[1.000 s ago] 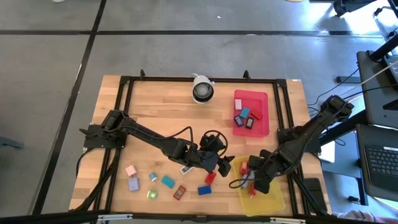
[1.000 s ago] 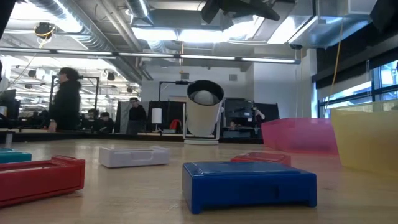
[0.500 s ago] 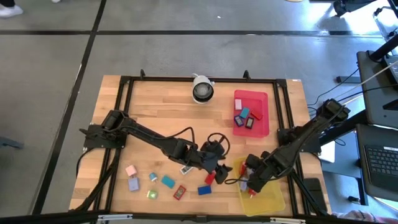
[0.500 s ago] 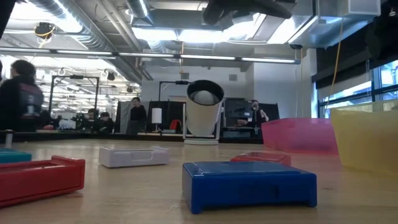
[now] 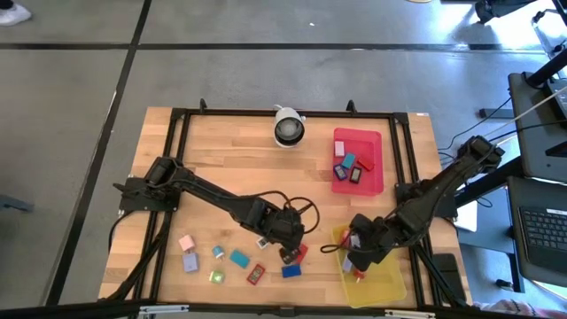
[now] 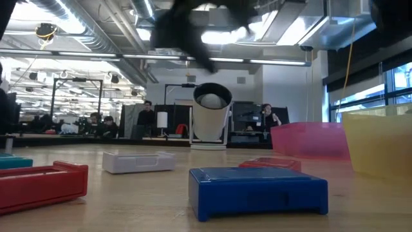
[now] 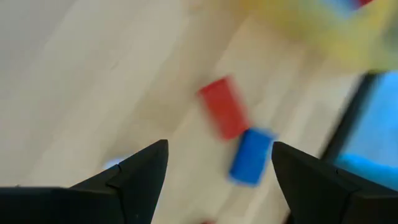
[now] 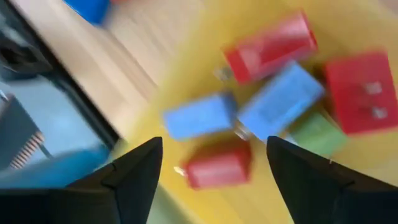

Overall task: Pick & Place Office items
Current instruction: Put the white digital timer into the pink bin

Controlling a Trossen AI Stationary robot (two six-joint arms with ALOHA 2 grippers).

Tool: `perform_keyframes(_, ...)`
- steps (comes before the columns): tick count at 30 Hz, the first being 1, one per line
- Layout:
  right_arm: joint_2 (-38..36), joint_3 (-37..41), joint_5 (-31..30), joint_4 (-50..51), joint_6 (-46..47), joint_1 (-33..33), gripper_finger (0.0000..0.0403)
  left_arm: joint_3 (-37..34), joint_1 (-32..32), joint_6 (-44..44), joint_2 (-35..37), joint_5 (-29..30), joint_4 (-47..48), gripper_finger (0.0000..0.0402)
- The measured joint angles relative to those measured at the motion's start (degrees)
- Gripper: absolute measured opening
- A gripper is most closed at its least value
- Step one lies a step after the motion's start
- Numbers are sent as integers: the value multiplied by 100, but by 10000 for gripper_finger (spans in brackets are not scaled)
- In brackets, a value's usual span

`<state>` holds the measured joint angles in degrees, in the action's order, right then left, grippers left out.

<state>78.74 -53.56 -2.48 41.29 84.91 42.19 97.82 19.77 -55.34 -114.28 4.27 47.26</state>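
The tabletop (image 5: 230, 159) was seen to be pale wood in glued strips, smooth with a low sheen, framed by a black metal rail (image 5: 177, 159). The red tray (image 5: 376, 137) and the yellow tray (image 6: 380, 145) looked like translucent plastic, faintly glossy. The blue block (image 6: 257, 190) appeared as moulded plastic with a satin face, and the red block (image 6: 38, 183) as shinier plastic. The white round camera (image 6: 211, 119) showed a smooth glossy shell. The fingers (image 7: 134, 180) of the left pincer (image 7: 221, 171) were matt black plastic.
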Motion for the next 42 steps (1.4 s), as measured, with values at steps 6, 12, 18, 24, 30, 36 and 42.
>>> perform_keyframes(6, -22, -681, -1220, -72, -176, 7, 280, 0, 175, -95, -2, 346, 1284, 283)
perform_keyframes(12, -22, -1195, -2892, -213, -552, 1, 279, 0, 470, 188, -2, 1125, 1424, 283)
perform_keyframes(18, -22, -1554, -3838, -209, -827, -13, 278, -2, 711, 401, -4, 1686, 1422, 283)
perform_keyframes(24, -22, -1731, -3713, -204, -1341, -11, 278, -15, 763, 363, -118, 1631, 1372, 283)
perform_keyframes(30, -22, -1736, -3714, -187, -1393, -21, 278, -13, 798, 495, -414, 1548, 1260, 283)
perform_keyframes(36, -20, -1736, -3711, -185, -1681, -22, 278, -13, 776, 411, -826, 1120, 1289, 283)
perform_keyframes(42, -20, -1736, -3558, -183, -1677, -22, 278, -13, 650, 70, -973, 964, 1537, 283)
